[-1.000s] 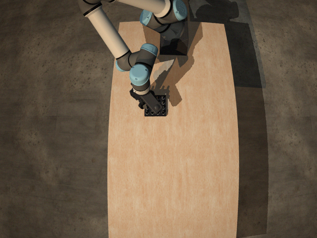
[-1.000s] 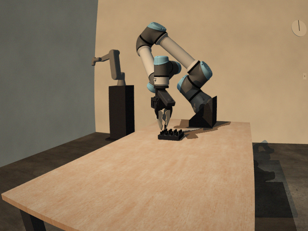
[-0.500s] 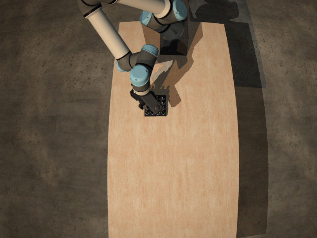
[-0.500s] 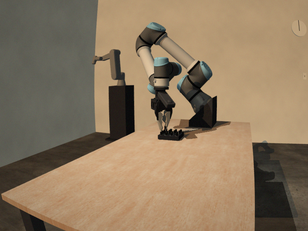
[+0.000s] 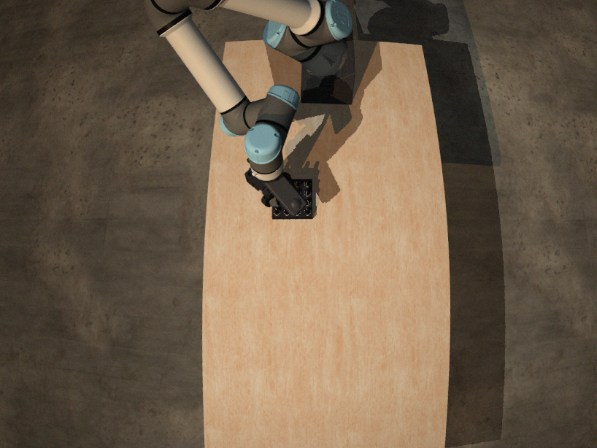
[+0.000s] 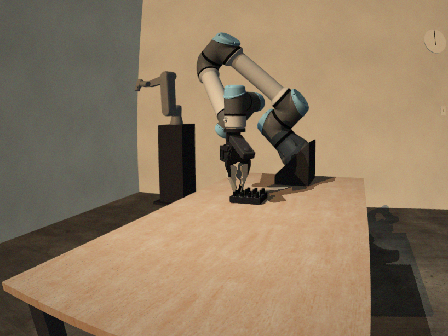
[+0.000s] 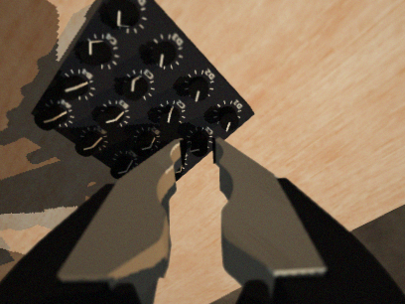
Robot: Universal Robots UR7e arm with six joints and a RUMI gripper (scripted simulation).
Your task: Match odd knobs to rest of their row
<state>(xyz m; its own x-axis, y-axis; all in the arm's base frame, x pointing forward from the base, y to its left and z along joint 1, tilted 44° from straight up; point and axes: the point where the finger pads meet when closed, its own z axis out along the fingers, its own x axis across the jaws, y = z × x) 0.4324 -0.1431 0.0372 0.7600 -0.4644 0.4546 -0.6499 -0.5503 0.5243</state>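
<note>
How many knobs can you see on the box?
14 knobs show across the black box; a fifteenth peeks out by a finger, and one may be hidden.
</note>
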